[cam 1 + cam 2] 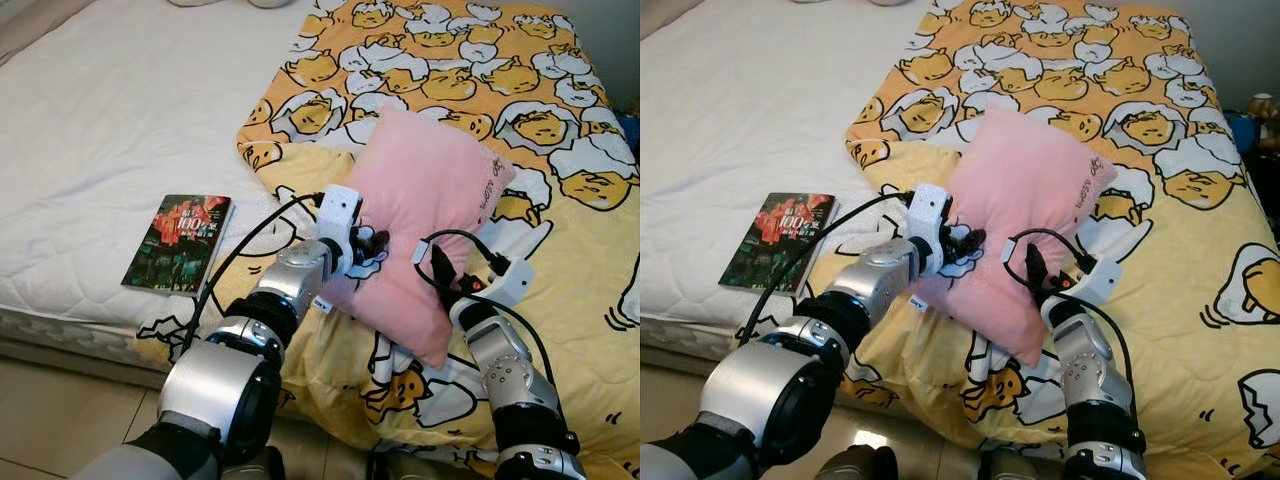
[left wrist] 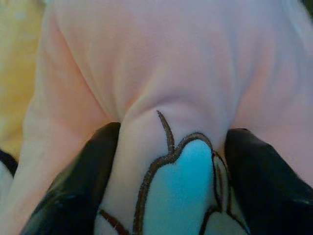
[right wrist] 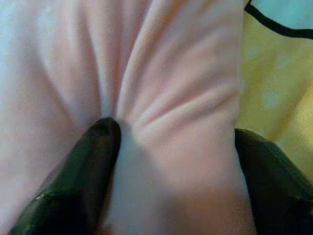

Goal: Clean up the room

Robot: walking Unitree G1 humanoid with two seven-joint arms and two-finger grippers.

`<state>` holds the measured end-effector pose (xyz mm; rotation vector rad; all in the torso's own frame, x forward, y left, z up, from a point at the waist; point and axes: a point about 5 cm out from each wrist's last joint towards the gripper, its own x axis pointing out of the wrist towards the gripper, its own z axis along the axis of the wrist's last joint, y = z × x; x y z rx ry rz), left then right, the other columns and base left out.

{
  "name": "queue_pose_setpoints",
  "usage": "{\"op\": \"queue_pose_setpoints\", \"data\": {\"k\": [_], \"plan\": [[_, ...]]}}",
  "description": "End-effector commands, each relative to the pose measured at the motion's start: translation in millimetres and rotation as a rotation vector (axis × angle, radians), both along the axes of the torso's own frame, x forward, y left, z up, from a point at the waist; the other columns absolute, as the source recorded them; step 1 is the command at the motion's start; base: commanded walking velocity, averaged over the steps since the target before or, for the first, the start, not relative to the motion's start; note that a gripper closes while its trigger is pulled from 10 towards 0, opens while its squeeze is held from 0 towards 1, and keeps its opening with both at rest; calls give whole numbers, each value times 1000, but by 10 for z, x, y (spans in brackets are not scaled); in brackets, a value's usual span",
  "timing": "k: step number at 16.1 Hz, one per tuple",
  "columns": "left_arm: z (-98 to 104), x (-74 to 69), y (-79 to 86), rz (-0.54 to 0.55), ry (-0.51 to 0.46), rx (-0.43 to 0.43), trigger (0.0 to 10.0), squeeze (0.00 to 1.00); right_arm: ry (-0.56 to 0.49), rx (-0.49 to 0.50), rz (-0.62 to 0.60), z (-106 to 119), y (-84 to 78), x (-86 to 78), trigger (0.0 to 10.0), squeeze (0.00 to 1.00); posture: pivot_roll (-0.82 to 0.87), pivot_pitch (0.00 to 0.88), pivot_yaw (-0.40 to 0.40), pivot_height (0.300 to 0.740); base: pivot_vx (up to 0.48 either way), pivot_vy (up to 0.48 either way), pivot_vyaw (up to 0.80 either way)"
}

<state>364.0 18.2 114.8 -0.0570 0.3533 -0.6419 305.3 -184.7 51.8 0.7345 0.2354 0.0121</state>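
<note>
A pink pillow (image 1: pixel 425 215) sits tilted on the yellow cartoon-print blanket (image 1: pixel 560 130) spread over the bed (image 1: pixel 100 120), pinched from two sides. The left claw (image 1: pixel 368 243) grips the pillow's near left edge, the right claw (image 1: pixel 440 268) its lower right edge. The head views show the arms and the whole pillow; the wrist views show the grip itself: the left claw's black fingers (image 2: pixel 73 186) are closed on a fold bearing a stitched blue patch (image 2: pixel 186 186), and the right's fingers (image 3: pixel 83 171) bunch plain pink fabric into creases. A book (image 1: pixel 178 243) lies flat on the white mattress, left of the blanket.
</note>
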Motion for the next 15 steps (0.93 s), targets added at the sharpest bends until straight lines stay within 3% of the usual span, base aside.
{"op": "queue_pose_setpoints", "data": {"k": [1,7,11,15], "plan": [[-183,-110,-40,-40,72,17,0,0,39,6,60,-85,127,-20,0,0,24,149,28,740,0,0,0],[-201,-108,15,-27,43,-3,0,0,56,-64,85,-152,170,-27,0,0,21,122,21,740,0,0,0],[-190,-142,-96,-47,32,-18,0,0,74,-104,120,-188,204,16,0,0,32,82,1,740,0,0,0],[-212,-153,-79,-57,25,-12,0,0,78,-108,132,-212,247,43,0,0,44,67,-6,740,0,0,0]]}}
